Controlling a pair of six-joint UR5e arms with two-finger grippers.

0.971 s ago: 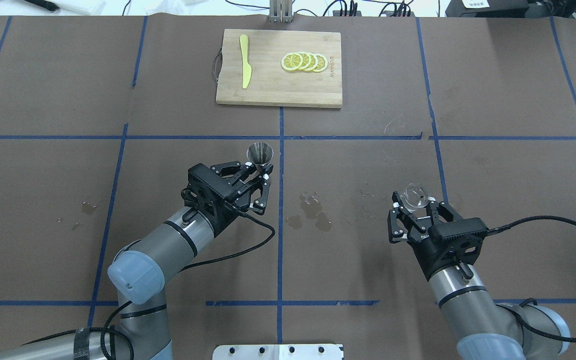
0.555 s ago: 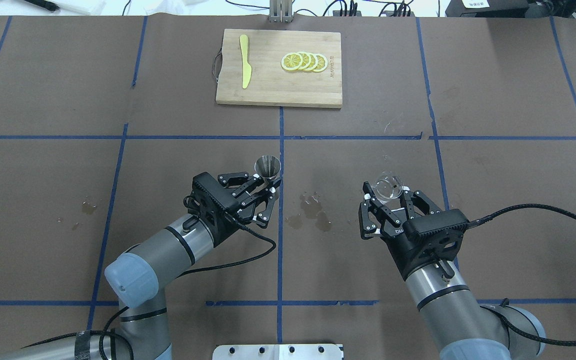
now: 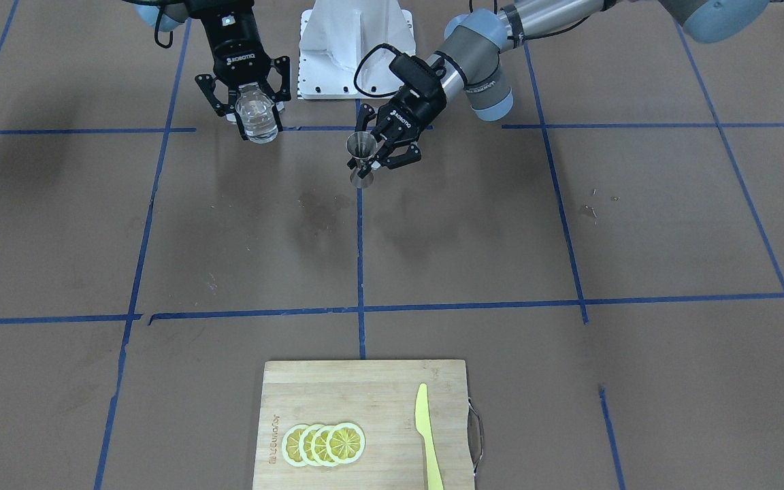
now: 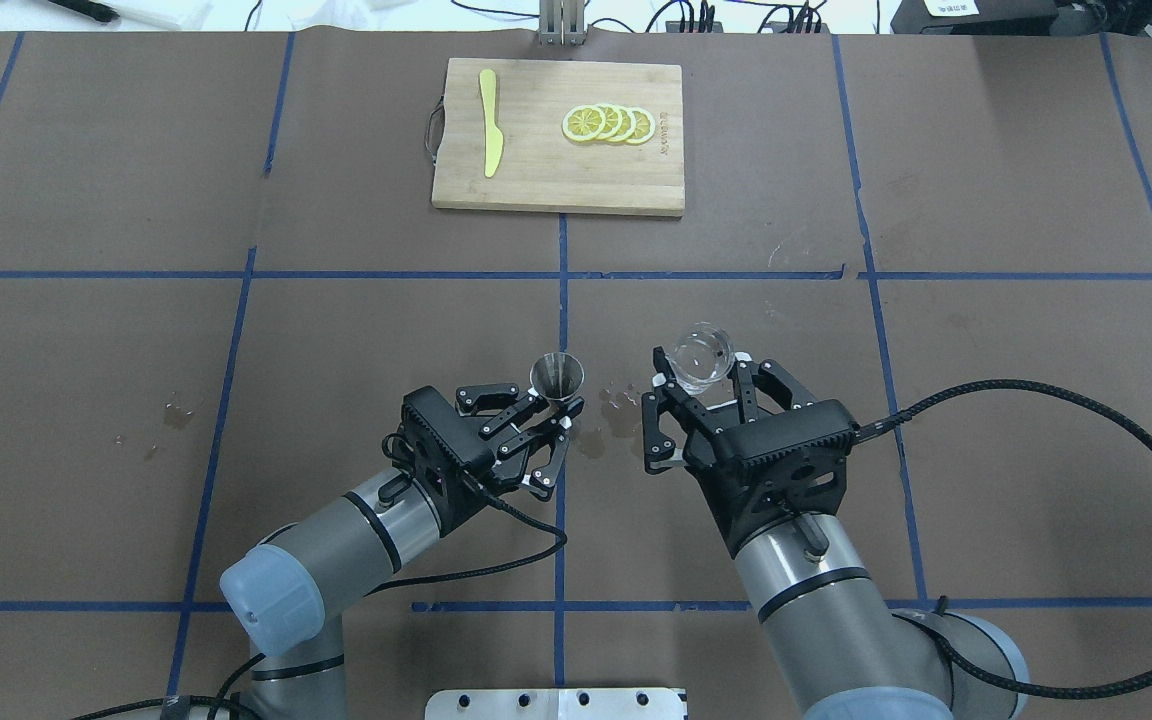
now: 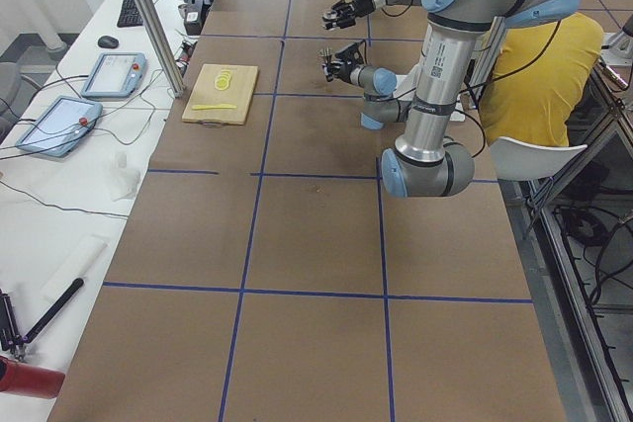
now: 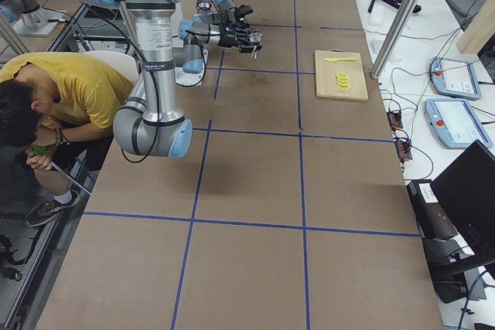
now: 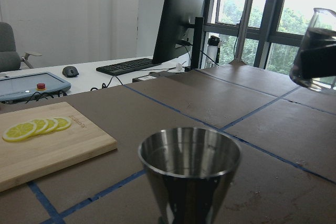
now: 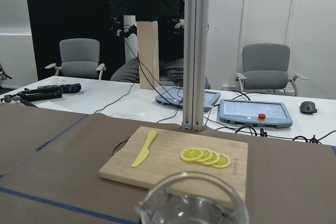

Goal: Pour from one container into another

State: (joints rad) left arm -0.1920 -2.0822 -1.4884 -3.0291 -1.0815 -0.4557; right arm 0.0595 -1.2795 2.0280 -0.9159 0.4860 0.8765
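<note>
Overhead, you are seeing the left hand (image 4: 558, 408) pinching the steel jigger (image 4: 557, 376), but only its round open mouth is showing there. The front-facing view is giving you the whole hourglass, upright, with the fingers pressing on the narrow waist. The right hand (image 4: 703, 385) is clamping the glass cup (image 4: 701, 355) between its fingers, near the jigger but apart from it. The left wrist camera is adding height: the cup is hanging at its upper right edge, above the jigger's rim. The right wrist camera is catching only the cup's rim and pouring lip, with the cutting board (image 4: 556, 190), lemon slices (image 4: 608, 124) and yellow knife (image 4: 489, 120) beyond. Overhead, wet marks (image 4: 626, 420) are lying on the tabletop (image 4: 986, 400) between the hands. The side views are showing both grips too small to judge, and a person in a yellow shirt (image 6: 69, 90) is sitting behind the robot.
</note>
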